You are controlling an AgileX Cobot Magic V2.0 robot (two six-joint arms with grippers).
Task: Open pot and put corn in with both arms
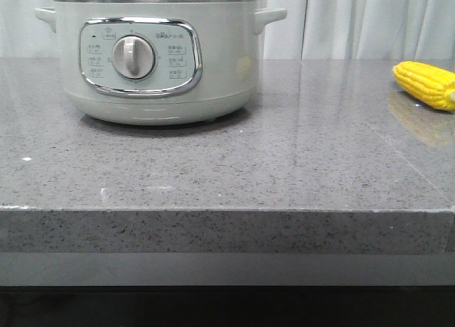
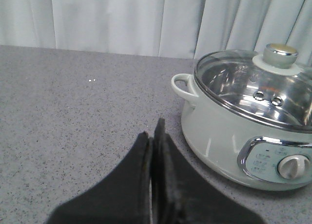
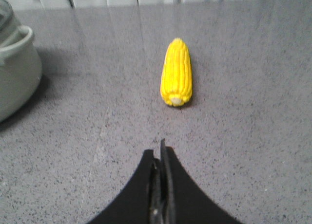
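The pale mint-white pot (image 1: 156, 57) stands at the back left of the grey stone counter, its dial facing me. In the left wrist view the pot (image 2: 229, 131) carries a glass lid (image 2: 248, 85) with a round metal knob (image 2: 280, 55). My left gripper (image 2: 153, 131) is shut and empty, over the counter beside the pot's side handle (image 2: 183, 87). The yellow corn (image 1: 426, 84) lies at the right edge of the front view. In the right wrist view the corn (image 3: 176, 73) lies ahead of my right gripper (image 3: 159, 148), which is shut with nothing held. Neither gripper shows in the front view.
A pale curtain (image 1: 355, 21) hangs behind the counter. The counter's front edge (image 1: 227, 210) runs across the front view. One pot handle (image 3: 19, 39) shows at the side of the right wrist view.
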